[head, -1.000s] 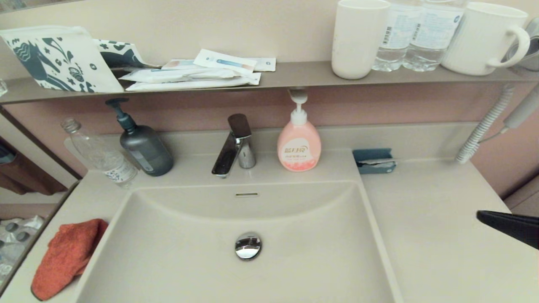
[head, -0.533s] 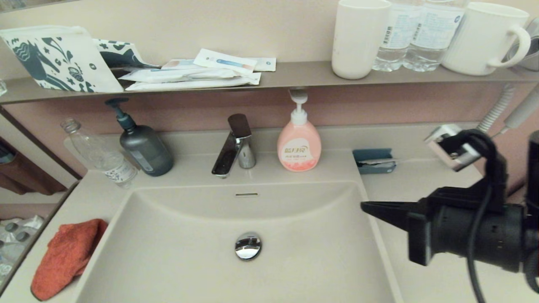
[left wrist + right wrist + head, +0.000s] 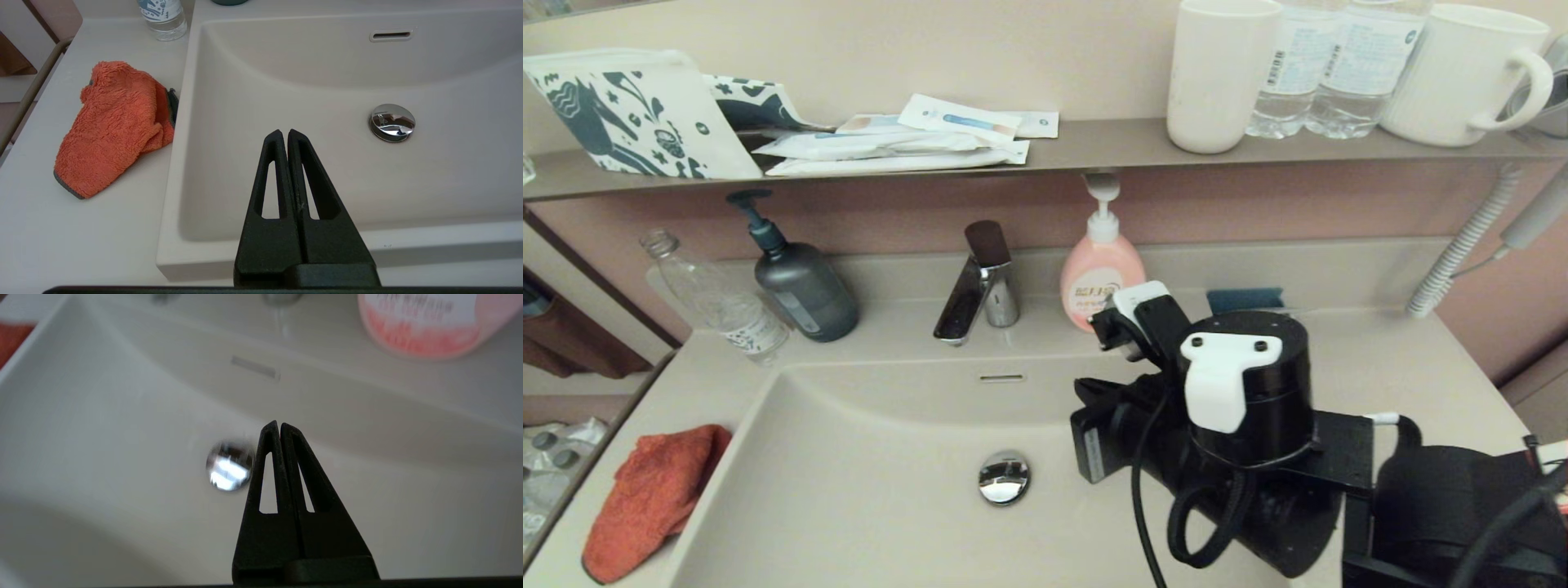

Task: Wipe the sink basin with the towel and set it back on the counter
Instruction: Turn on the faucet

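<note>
Towel (image 3: 654,500), orange-red, fuzzy, dark-trimmed, crumpled at lower left of the head view on the counter (image 3: 1372,384), just beside the sink basin (image 3: 866,490). Right gripper (image 3: 279,426) over the basin near the drain plug (image 3: 1004,477), fingers pressed together, empty. Left gripper (image 3: 283,134) likewise closed, above the basin's front edge.
</note>
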